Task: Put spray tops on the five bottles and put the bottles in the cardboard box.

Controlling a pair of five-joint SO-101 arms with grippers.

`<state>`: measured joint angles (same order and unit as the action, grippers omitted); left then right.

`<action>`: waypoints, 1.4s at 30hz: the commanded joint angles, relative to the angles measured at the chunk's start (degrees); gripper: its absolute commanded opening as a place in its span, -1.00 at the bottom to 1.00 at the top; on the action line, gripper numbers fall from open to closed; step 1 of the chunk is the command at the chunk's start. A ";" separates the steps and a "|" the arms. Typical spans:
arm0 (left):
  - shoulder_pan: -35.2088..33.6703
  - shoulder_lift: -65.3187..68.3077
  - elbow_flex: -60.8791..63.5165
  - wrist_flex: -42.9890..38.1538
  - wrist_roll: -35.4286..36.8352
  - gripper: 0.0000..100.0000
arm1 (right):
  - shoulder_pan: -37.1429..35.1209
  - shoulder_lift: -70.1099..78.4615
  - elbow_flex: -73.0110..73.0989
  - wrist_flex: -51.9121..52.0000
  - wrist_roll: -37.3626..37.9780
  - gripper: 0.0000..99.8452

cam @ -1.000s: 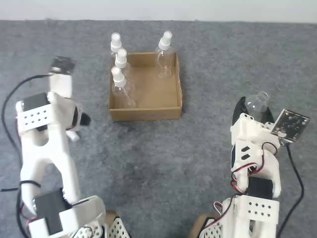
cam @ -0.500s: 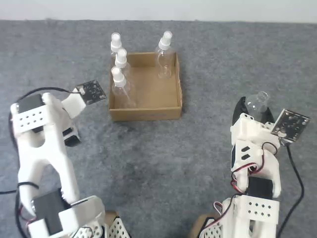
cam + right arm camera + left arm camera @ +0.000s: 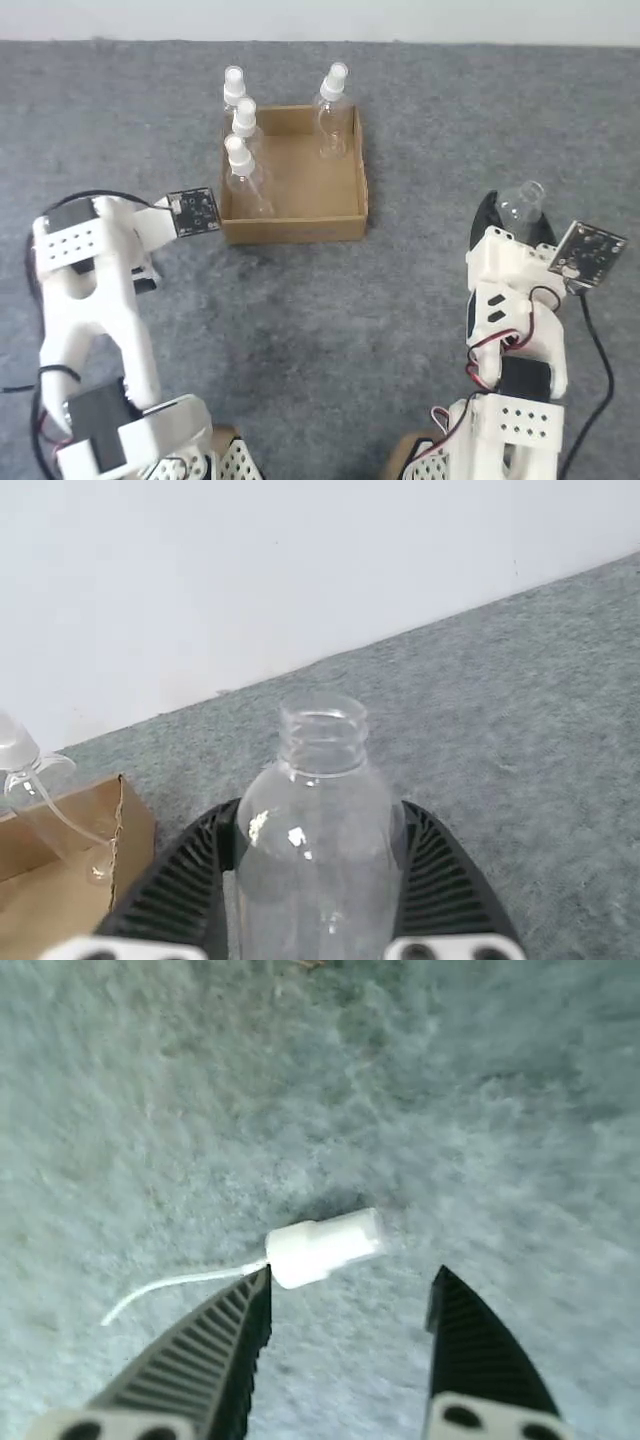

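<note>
Grey felt covers the worktop from edge to edge. The two white arms stand at the near side. The left arm bends low over the felt beside the near left corner of the box. The right arm is drawn up, off to the right of the box and apart from it.

The cardboard box sits open near the far middle of the worktop. Three capped bottles stand upright inside it, two along its left wall and one in the far right corner. A fourth bottle stands at the far left corner; I can't tell whether it is inside or just behind.

The right tool pinches an open bottle by its body, upright, with its neck bare.

The left tool hangs with its fingers spread wide just above the felt. A white spray top lies on its side just ahead of them, its thin tube trailing off past one fingertip.
</note>
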<state>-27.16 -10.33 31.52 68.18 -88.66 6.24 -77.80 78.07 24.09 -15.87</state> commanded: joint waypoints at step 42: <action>-4.57 35.16 -33.80 11.34 -10.20 -0.64 | -1.89 -1.63 0.70 -3.38 3.16 -0.92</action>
<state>-32.53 23.96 0.75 82.95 -98.24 5.80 -77.80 79.65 22.15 -14.20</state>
